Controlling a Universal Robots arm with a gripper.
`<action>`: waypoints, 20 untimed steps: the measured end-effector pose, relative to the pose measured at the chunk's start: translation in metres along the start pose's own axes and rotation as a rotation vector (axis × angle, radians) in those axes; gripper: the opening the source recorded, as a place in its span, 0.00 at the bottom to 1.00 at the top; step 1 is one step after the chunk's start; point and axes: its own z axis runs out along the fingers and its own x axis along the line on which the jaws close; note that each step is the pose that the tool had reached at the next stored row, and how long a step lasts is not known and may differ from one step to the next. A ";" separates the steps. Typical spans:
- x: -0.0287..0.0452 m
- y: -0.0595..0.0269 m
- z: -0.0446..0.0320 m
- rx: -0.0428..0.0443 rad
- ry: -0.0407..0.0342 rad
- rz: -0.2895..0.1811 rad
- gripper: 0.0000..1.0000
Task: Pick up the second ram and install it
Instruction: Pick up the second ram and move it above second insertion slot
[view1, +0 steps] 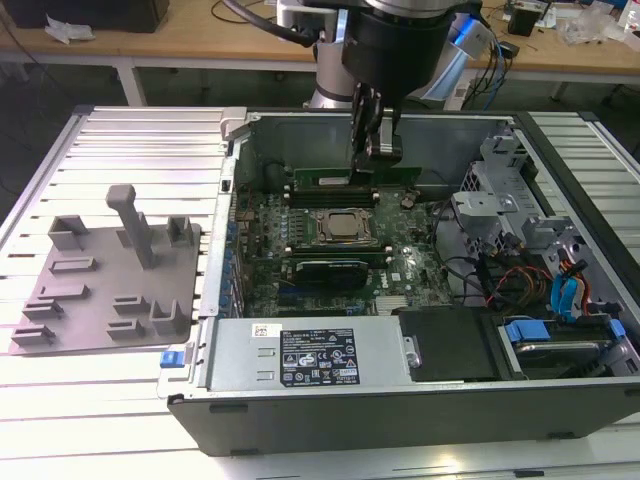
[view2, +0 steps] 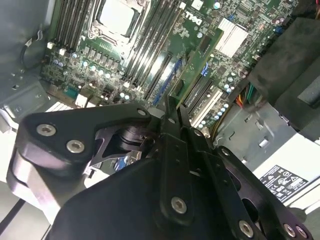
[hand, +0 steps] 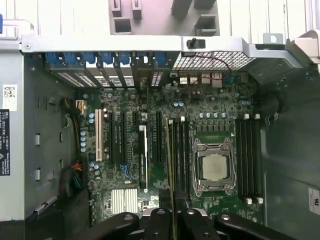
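Claw (hand: 170, 209) clamped on second ram (hand: 169, 160): thin green stick pinched edge-on. Stick hangs along memory slots (hand: 184, 150) just beside CPU socket (hand: 212, 167), parallel to them. Judged raised, not seated. Pickup done; install unfinished. Grey holder tray (view1: 110, 270) well apart from socket, outside case (view1: 300, 405), on surface (view1: 130, 150).

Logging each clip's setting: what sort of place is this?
Likely a robotics lab or workshop: an opened computer case on a slatted metal table, the gripper holding the second ram at its motherboard, wooden benches behind.
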 end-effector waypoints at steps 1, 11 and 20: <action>-0.0002 -0.0008 0.0019 0.0000 0.0001 0.000 0.11; -0.0017 -0.0054 0.0125 0.0000 0.0000 0.000 0.11; -0.0021 -0.0083 0.0209 0.0000 0.0001 0.000 0.11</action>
